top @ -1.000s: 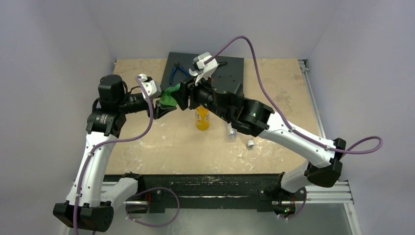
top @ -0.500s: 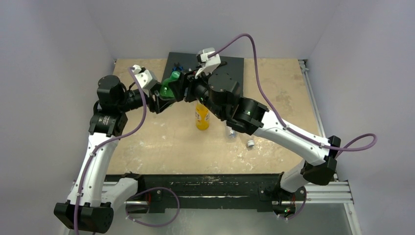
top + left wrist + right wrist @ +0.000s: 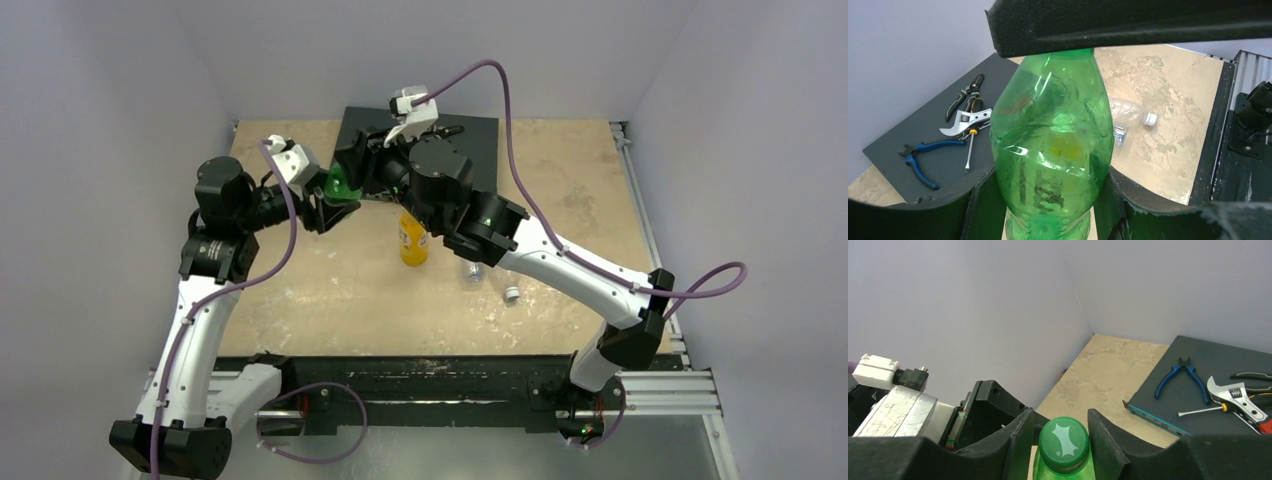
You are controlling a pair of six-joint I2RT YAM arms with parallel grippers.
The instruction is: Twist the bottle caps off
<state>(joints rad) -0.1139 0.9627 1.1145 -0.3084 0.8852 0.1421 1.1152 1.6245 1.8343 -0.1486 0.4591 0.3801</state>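
My left gripper (image 3: 333,203) is shut on the body of the green bottle (image 3: 340,184) and holds it above the table's back left. In the left wrist view the bottle (image 3: 1053,145) sits squeezed between my fingers (image 3: 983,200). My right gripper (image 3: 352,165) straddles the bottle's dark green cap (image 3: 1064,439); its jaws stand close on either side, with a thin gap on the left. The orange-yellow bottle (image 3: 413,240) lies on its side at mid table. A clear blue-labelled bottle (image 3: 1128,112) lies on its side with its white cap (image 3: 1149,118) on. The larger clear bottle is partly in view.
A dark mat (image 3: 470,140) at the back holds blue pliers (image 3: 923,155), a screwdriver (image 3: 969,147), a wrench (image 3: 1238,395) and cutters (image 3: 964,97). The clear bottle's cap end (image 3: 511,294) pokes out under the right arm. The left wall is close.
The right arm has risen; the left has barely moved with the green bottle. The right gripper has swung over the bottle's top and now brackets the cap.
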